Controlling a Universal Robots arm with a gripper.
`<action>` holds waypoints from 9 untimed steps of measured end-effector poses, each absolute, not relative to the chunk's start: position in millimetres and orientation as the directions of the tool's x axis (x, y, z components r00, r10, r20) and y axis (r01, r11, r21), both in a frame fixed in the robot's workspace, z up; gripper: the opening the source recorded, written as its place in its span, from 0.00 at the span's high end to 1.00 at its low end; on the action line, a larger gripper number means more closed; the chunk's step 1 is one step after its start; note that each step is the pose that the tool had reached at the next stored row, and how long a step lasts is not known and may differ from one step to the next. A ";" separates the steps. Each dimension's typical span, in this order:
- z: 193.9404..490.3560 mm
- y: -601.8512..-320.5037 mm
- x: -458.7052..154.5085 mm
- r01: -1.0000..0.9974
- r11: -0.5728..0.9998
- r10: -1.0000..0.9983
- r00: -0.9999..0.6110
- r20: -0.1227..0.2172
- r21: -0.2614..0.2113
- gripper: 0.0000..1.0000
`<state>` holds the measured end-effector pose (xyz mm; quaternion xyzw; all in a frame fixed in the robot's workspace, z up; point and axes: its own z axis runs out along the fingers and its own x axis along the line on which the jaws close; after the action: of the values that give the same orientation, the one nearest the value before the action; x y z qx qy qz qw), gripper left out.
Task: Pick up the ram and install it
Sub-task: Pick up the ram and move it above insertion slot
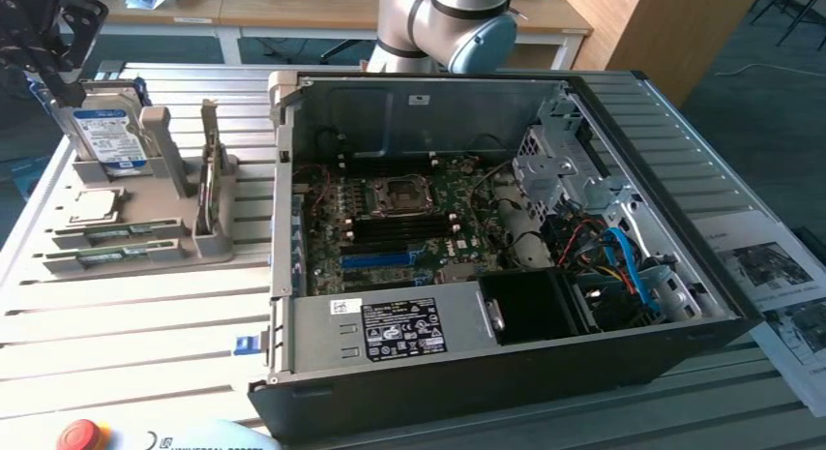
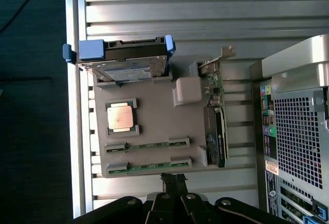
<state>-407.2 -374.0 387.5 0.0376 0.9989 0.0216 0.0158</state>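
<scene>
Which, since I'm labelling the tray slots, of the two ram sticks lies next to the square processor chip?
The ram stick in the inner slot, directly beside the processor chip; the other stick lies along the outer edge of the holder.

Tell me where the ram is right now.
The ram, two green sticks, stands on edge in the grey holder on the exterior view's left, beside the open computer case and right next to the square processor chip.

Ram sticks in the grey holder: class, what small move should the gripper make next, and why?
Probably open the jaws: the gripper is shut and empty, clear of the holder, while both ram sticks lie in its slots.
</scene>
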 end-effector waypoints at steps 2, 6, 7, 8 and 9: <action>387.5 -374.0 -407.2 0.074 0.996 0.076 -0.997 -0.030 0.044 0.90; 387.5 -374.0 -407.2 0.074 0.996 0.076 -0.997 -0.030 0.044 0.90; 387.5 -374.0 -407.2 0.074 0.996 0.076 -0.997 -0.030 0.044 0.90; 387.5 -374.0 -407.2 0.073 0.996 0.075 -0.997 -0.030 0.044 0.90; 387.4 -374.0 -407.2 0.072 0.996 0.073 -0.997 -0.030 0.044 0.90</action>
<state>-407.2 -374.0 387.4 0.0362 0.9990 0.0215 0.0157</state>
